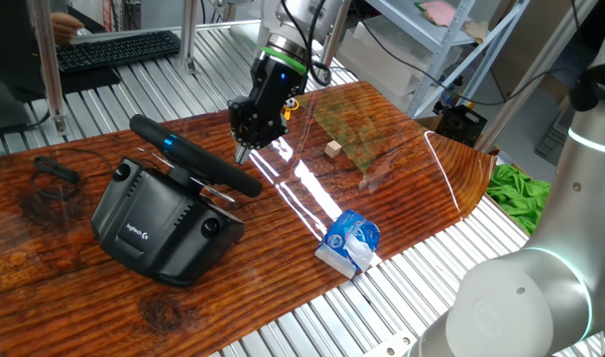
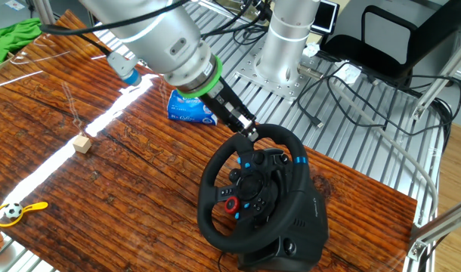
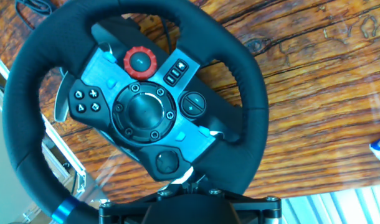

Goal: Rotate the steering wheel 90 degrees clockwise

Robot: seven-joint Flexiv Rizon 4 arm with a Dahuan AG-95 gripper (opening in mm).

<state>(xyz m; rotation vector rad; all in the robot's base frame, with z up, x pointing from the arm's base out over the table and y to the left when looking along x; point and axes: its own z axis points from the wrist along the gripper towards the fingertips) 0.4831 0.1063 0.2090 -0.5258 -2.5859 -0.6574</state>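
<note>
The black steering wheel [image 1: 195, 156] stands tilted on its bulky black base [image 1: 164, 223] at the left of the wooden table. In the other fixed view its rim [image 2: 215, 227] faces the camera, with a blue mark [image 2: 301, 160] at the upper right. My gripper [image 2: 251, 133] is at the top of the rim, its tips touching the wheel. In the hand view the wheel's hub [image 3: 142, 112] with a red dial fills the frame. My gripper [image 3: 189, 180] is at the bottom edge, fingers together with nothing between them, against the rim [image 3: 252, 93].
A small wooden cube [image 1: 332, 149] and a blue-white packet [image 1: 350, 241] lie on the table to the right of the wheel. A greenish sheet [image 1: 352, 124] lies at the back. A black keyboard [image 1: 117, 50] sits beyond the table. A toy ball [image 2: 15, 211] lies near the table's edge.
</note>
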